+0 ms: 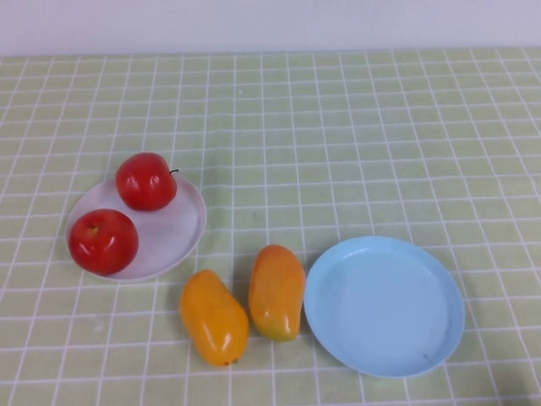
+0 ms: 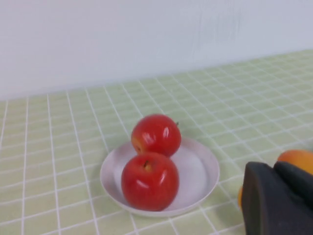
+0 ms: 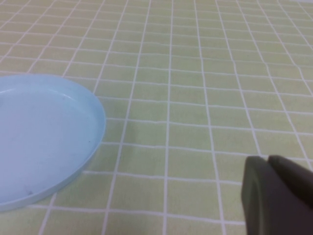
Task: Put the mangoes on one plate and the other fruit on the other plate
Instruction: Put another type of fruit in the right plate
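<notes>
Two round shiny red apples (image 1: 145,181) (image 1: 103,241) sit touching on the round white shallow plate (image 1: 173,233). Just right of that plate, two glossy oblong orange mangoes (image 1: 214,317) (image 1: 277,291) lie side by side on the green checked tablecloth (image 1: 355,144), beside the round light blue plate (image 1: 385,306). The left gripper (image 2: 276,198), clenched and holding nothing, moves near the white plate; the right gripper (image 3: 276,188), likewise clenched, sits beyond the blue plate.

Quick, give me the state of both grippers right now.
Left gripper: shut, holding nothing, moving near the white plate with the apples.
Right gripper: shut, holding nothing, parked beside the blue plate.
</notes>
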{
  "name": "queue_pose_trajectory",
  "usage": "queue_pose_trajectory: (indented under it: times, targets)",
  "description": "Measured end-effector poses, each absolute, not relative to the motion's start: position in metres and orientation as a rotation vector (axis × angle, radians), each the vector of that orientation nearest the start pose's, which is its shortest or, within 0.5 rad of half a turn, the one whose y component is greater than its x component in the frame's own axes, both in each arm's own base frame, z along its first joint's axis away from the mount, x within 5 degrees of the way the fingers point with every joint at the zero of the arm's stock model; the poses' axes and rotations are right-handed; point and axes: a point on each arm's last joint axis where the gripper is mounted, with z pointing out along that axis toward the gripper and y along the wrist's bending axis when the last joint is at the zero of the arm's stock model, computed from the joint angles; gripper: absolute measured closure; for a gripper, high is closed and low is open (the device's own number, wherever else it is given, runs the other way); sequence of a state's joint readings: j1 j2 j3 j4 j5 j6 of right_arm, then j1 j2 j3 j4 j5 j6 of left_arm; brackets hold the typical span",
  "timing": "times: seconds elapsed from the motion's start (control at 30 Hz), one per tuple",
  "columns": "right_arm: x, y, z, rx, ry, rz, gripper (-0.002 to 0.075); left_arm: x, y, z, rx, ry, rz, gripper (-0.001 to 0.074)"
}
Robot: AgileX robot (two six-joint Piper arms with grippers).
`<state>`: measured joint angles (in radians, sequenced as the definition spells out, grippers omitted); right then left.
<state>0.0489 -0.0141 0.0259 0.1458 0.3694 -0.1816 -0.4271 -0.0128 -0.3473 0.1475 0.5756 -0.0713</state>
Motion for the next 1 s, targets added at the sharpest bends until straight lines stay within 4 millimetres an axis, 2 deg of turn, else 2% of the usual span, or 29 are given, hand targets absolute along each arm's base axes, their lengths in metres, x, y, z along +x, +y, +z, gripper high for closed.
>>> queue_pose_trajectory:
  times: [0.2,0.47,0.7,1.0]
  targets:
    - [0.052,0.007,0.172,-0.124,1.857,0.051,0.0741,0.043,-0.009,0.245,0.332,1.579,-0.117,0.0733]
    - [0.052,0.007,0.172,-0.124,1.857,0.051,0.0742,0.056,-0.006,0.199,0.138,1.591,-0.037,0.0733]
    - [0.052,0.007,0.172,-0.124,1.857,0.051,0.0741,0.057,-0.001,0.193,0.061,1.637,0.031,0.0733]
    - [0.052,0.007,0.172,-0.124,1.859,0.051,0.0741,0.054,-0.001,0.175,0.076,1.828,0.032,0.0733]
